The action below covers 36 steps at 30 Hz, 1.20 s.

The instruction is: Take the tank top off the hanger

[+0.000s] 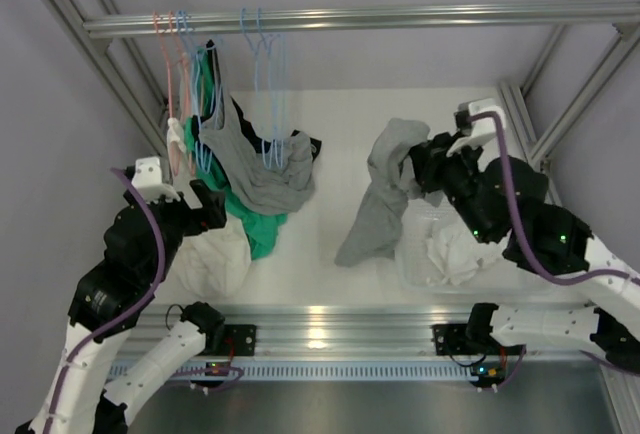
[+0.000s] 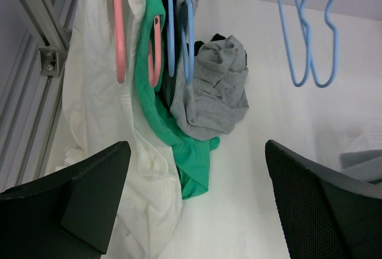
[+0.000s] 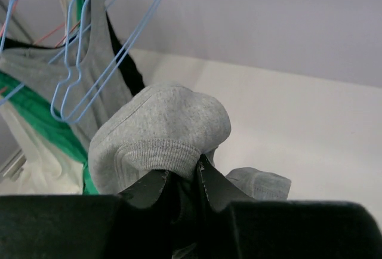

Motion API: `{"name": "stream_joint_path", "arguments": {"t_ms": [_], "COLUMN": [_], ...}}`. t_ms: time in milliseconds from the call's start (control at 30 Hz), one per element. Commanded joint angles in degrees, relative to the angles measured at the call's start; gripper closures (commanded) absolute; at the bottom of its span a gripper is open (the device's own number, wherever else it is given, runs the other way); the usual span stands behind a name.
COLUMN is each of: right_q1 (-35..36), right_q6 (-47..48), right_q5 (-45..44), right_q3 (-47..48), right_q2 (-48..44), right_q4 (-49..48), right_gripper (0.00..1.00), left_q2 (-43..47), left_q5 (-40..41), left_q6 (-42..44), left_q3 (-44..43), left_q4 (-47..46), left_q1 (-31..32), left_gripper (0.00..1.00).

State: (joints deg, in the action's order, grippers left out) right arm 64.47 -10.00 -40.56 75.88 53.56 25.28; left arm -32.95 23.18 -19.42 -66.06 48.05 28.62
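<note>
Grey tank top (image 1: 380,199) hangs down from the right pincer (image 3: 184,175), clamped on its bunched fabric, well clear of the blue hangers (image 1: 264,54); left pincer (image 2: 196,151) gapes empty

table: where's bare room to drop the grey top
Bare: the centre strip of the table, between the hanging clothes and the held grey top, and the back edge. Crowded: the left side, and the white pile at right.

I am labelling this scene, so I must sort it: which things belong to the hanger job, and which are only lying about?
Job: held grey top, pinched in the right jaws; empty blue hangers.

Lying about: hung grey top; green top; white cloth; pink hangers.
</note>
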Motion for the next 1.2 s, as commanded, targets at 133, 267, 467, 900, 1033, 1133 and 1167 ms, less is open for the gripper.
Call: {"name": "stream_joint_path", "arguments": {"t_ms": [133, 267, 467, 900, 1033, 1133, 1167], "right_q1": [-0.84, -0.84, -0.84, -4.07, -13.12, -18.76, -20.07], "right_q6": [9.47, 13.68, 12.82, -14.42, -17.85, -20.06, -21.10], "right_q5": [-11.56, -18.74, -27.72, -20.63, -10.54, -4.37, -1.57], "right_q3": [20.35, 25.46, 16.80, -10.30, -17.68, -23.39, -25.67], "right_q2": [-0.12, -0.38, -5.56, -14.53, -11.12, -7.34, -6.90], "right_q4": [9.08, 11.90, 12.25, 22.80, 22.71, 21.14, 20.43], "right_gripper": [1.00, 1.00, 1.00, 1.00, 1.00, 1.00, 1.00], "left_q2": [2.89, 4.29, 4.91, 3.42, 2.89, 2.71, 2.54], "left_q5": [0.20, 0.02, -0.41, -3.58, -4.72, -5.77, -6.30], "left_q6": [-1.06, -0.88, -0.88, -0.27, -0.35, -0.62, -0.62], "left_q3": [6.03, 8.31, 10.86, 14.29, 15.87, 16.05, 15.79], "left_q4": [-4.37, -4.63, -5.16, -8.50, -9.90, -10.61, -10.61], "left_q1": [0.12, 0.12, 0.12, 0.12, 0.03, 0.12, 0.12], "left_gripper": [0.01, 0.01, 0.01, 0.01, 0.01, 0.01, 0.01]}}
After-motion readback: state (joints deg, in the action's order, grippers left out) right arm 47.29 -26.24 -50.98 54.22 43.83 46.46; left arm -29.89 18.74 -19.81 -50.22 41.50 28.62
